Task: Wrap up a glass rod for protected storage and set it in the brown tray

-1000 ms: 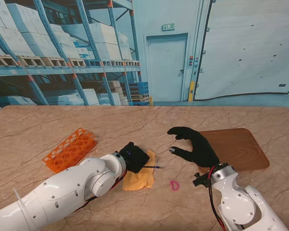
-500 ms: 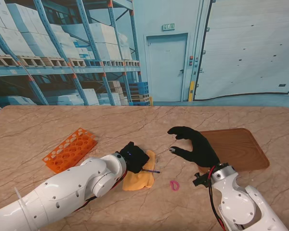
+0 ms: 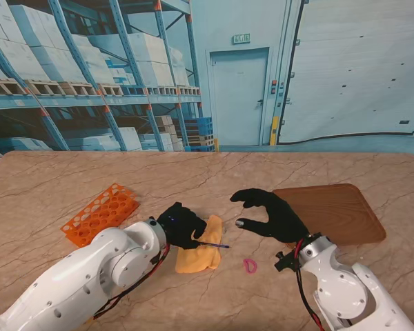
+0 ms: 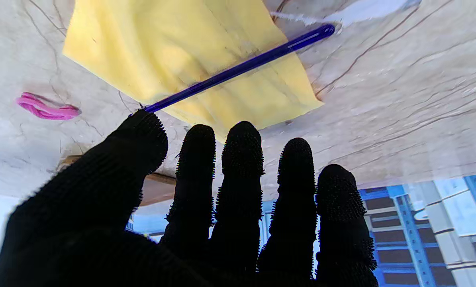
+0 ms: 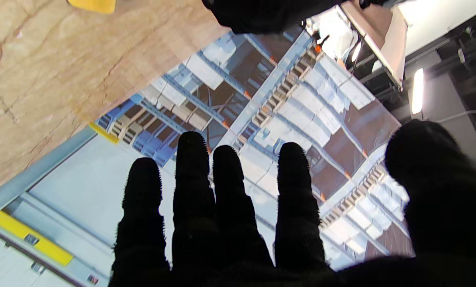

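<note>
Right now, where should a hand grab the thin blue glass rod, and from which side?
Judging by its pose, take the thin blue glass rod at the end overhanging the yellow cloth on the right. That tip lies on bare marble, so fingers can pinch it from above without bunching fabric. The open right hand hovers nearest. The left hand covers the other end.

The table [image 3: 276, 172] looks like polished beige marble with brown veins. The yellow cloth [image 3: 200, 252] is soft, matt and creased. The glass rod [image 4: 238, 69] is smooth, glossy blue. The brown tray [image 3: 345, 207] shows matt wood grain. The orange rack [image 3: 100, 214] is plastic. Black knit gloves with nubbed fingertips [image 4: 241, 139] cover both hands; the arms are glossy white plastic
</note>
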`<state>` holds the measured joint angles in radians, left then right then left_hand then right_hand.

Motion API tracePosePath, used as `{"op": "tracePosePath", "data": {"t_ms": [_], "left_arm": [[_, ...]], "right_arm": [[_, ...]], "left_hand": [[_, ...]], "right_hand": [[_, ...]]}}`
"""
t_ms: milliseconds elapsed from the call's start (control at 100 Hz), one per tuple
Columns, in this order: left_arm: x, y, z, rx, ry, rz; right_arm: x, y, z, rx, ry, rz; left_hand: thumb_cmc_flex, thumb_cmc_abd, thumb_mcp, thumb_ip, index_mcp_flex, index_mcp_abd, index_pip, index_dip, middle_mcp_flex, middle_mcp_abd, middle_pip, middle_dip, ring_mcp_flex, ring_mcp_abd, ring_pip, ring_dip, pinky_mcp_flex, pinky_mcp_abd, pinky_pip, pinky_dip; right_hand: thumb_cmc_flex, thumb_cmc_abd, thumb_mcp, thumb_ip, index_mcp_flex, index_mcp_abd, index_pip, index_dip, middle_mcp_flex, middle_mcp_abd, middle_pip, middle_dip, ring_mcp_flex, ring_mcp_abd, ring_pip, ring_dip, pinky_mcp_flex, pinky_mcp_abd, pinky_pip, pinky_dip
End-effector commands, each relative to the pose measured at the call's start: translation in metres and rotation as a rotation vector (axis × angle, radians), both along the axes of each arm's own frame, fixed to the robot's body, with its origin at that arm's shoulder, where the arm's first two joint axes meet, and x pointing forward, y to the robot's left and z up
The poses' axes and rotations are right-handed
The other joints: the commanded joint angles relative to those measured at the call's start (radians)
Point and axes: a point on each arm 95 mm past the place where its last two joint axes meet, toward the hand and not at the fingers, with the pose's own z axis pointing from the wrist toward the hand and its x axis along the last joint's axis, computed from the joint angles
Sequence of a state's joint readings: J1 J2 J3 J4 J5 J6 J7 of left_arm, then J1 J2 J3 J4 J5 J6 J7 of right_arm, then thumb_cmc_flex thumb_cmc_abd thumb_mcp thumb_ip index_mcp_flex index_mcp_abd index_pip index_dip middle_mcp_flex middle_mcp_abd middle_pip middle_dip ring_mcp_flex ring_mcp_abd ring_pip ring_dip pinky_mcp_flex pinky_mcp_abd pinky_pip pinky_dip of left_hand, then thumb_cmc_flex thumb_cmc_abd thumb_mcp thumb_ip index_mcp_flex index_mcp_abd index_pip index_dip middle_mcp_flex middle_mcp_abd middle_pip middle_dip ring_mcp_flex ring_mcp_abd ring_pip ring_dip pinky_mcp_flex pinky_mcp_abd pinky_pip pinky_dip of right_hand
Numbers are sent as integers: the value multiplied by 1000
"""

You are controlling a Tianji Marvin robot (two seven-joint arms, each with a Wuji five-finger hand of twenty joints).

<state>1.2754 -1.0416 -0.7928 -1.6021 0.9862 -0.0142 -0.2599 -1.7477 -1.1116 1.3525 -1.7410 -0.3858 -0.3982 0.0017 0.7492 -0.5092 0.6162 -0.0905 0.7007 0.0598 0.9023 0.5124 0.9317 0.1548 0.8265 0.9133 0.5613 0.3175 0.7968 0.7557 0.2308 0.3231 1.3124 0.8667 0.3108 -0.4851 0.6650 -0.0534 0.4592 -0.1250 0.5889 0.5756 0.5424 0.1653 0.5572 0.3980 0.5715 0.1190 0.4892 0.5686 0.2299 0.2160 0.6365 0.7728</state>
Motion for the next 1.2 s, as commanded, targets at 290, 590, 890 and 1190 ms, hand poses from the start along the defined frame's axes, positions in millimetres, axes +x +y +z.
{"op": "tracePosePath", "data": {"t_ms": [290,590,890,1190], "left_arm": [[-25,31,-13,-95,162,56],[-40,49,-26,-80,127,51],[-47,47,-37,-42,41,37],[-48,46,-39,-39,34,44]], "right_arm": [[2,27,-14,-172,86,161],[5,41,-40,-384,-11,230],[3,51,-59,-589,-161,303],[3,57,-71,-730,-295,361]], "left_hand": [[-4,-1,-15,-13,-10,-6,-28,7,-2,-1,7,-18,5,31,18,12,18,-4,25,3],[-30,-21,39,-22,-33,1,-38,-2,-42,-2,2,-24,-29,20,0,11,-13,-15,8,1],[-53,-7,57,-17,-45,13,-65,-1,-66,3,-5,-26,-50,22,-5,9,-26,-15,-1,-3],[-51,-7,58,-17,-40,17,-68,5,-62,4,3,-23,-49,24,1,9,-26,-13,1,-2]], "right_hand": [[10,-61,52,15,-5,-42,40,18,-11,-12,80,36,19,-28,116,64,25,-8,22,31],[139,-153,60,-1,143,-117,151,25,63,-5,326,157,78,-44,469,216,76,-34,272,20],[139,-241,217,-42,195,-144,211,-13,56,-14,407,206,79,-69,571,250,66,-59,381,-39],[129,-327,302,-118,248,-122,308,-39,21,13,514,273,54,-69,716,301,30,-63,488,-48]]}}
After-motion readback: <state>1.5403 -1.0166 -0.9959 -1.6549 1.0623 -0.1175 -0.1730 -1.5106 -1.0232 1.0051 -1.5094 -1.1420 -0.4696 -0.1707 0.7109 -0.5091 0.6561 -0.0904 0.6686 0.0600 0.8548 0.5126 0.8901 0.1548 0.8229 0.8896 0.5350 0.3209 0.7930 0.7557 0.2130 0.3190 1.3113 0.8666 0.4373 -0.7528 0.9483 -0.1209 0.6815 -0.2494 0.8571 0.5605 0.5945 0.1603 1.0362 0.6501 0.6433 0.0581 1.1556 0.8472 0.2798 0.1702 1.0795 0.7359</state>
